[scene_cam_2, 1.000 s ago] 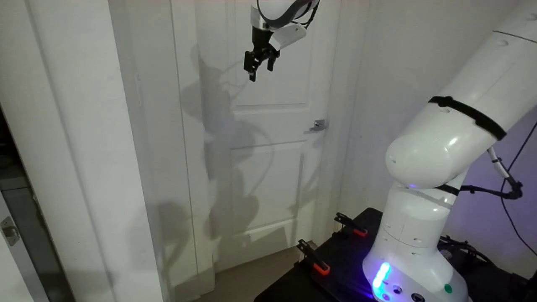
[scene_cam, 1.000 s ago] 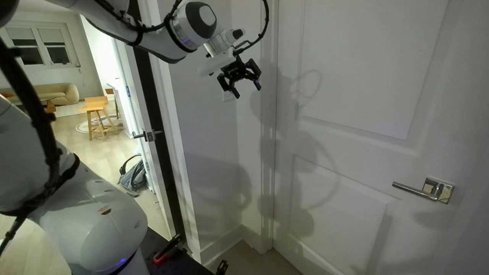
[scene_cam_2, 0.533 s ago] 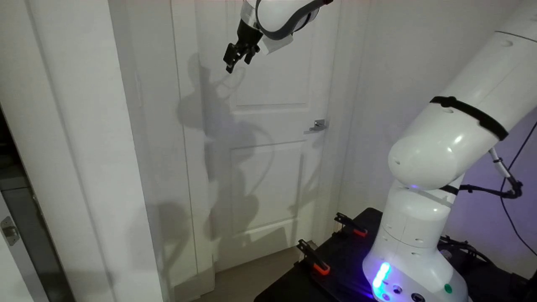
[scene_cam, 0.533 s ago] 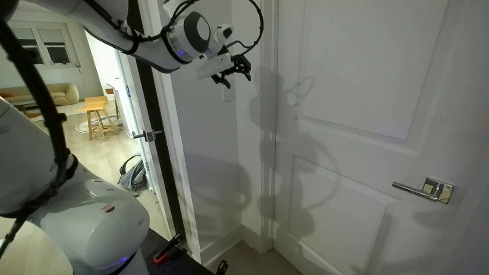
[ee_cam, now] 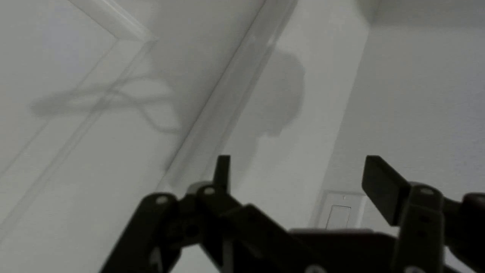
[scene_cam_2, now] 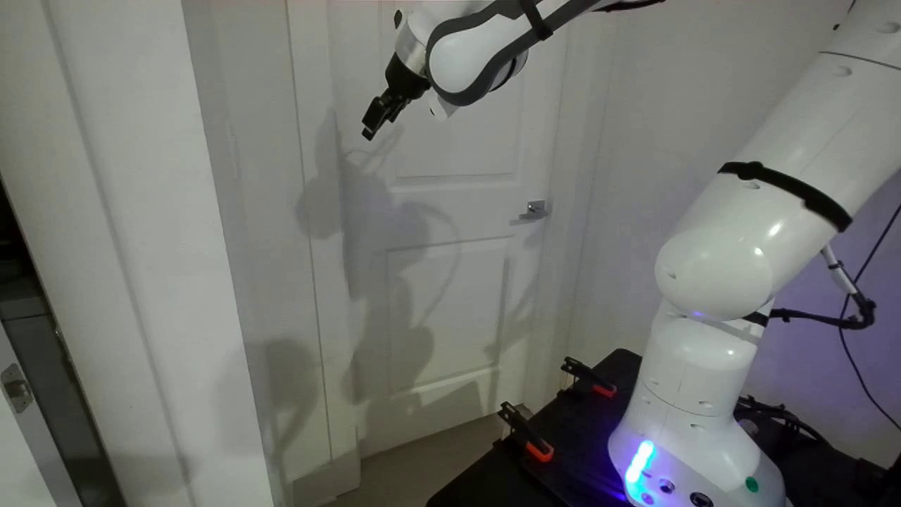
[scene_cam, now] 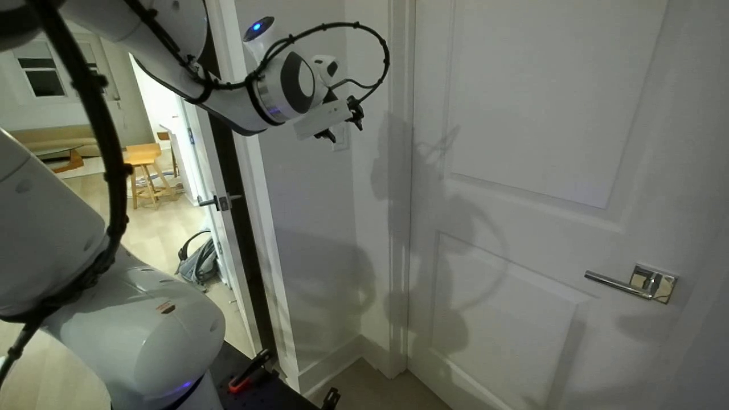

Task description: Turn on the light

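From where I stood, the black two-fingered gripper [ee_cam: 299, 170] was spread wide, its fingers [ee_cam: 383, 189] well apart in the wrist view. The white rectangular light switch [ee_cam: 338, 216] w/ its flat rocker was on the pale wall [ee_cam: 424, 94], right by the inside corner. In the wrist view it showed btwn the fingers, nearer the one at the RH edge, lower end hidden behind the gripper. In an exterior view a black fingertip [scene_cam: 329, 136] overlapped the switch; touching or apart, couldn't tell. Rocker pos. likewise unclear.

The white jointed robot arm [scene_cam_2: 718, 274] was mounted on a black counter [scene_cam_2: 479, 486], bent over at the top so the gripper was angled down nr the wall. A thin black cable [scene_cam: 386, 57] looped out past the wrist. Two black clamps [scene_cam_2: 526, 431] w/ orange-red ends sat at the counter's edge, and a blue-white light strip [scene_cam_2: 639, 461] glowed on the arm's base.

Round the corner from the switch was a white panelled door [scene_cam: 529, 102], closed, w/ a shiny metal lever handle [scene_cam: 618, 285]; the arm's shadow [scene_cam_2: 412, 239] fell across it in both exterior views. Thru the white-framed doorway [scene_cam: 255, 182], a brighter rm.: low beige sofa [scene_cam: 60, 135] below a window [scene_cam: 42, 82], light-wood stool [scene_cam: 143, 154], grey bag [scene_cam: 199, 265] on the floor.
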You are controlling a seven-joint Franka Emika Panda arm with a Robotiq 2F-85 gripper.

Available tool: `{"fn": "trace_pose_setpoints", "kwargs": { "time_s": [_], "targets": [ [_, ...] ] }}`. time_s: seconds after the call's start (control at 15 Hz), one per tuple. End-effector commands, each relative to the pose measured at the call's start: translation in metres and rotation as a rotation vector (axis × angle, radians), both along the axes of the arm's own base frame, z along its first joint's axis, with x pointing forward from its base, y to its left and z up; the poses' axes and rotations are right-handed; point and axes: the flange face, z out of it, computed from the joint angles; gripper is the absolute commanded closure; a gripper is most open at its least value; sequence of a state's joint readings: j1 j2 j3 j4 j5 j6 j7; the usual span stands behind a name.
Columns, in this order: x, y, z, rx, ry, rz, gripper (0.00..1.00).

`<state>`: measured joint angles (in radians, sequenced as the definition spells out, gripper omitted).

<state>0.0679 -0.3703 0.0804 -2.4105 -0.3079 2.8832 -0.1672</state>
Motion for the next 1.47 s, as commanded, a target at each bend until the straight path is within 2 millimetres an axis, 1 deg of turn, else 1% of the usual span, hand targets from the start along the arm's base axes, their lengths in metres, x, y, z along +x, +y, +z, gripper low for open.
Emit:
{"fn": "trace_pose_setpoints", "kwargs": {
  "time_s": [0.0, 0.13, 0.27, 0.47, 0.53, 0.6, 0.93, 1.4],
  "targets": [
    [0.009, 0.008, -0.017, -0.043, -0.026, 0.094, 0.44],
    [0.015, 0.013, -0.029, -0.059, -0.033, 0.131, 0.6],
    [0.025, 0.017, -0.042, -0.071, -0.04, 0.161, 0.73],
    [0.041, 0.019, -0.059, -0.073, -0.054, 0.19, 0.97],
    [0.046, 0.02, -0.062, -0.071, -0.062, 0.197, 0.99],
    [0.051, 0.021, -0.066, -0.069, -0.071, 0.204, 1.0],
    [0.08, 0.024, -0.079, -0.083, -0.126, 0.253, 1.0],
    [0.126, 0.029, -0.085, -0.096, -0.188, 0.29, 1.0]
  ]
}}
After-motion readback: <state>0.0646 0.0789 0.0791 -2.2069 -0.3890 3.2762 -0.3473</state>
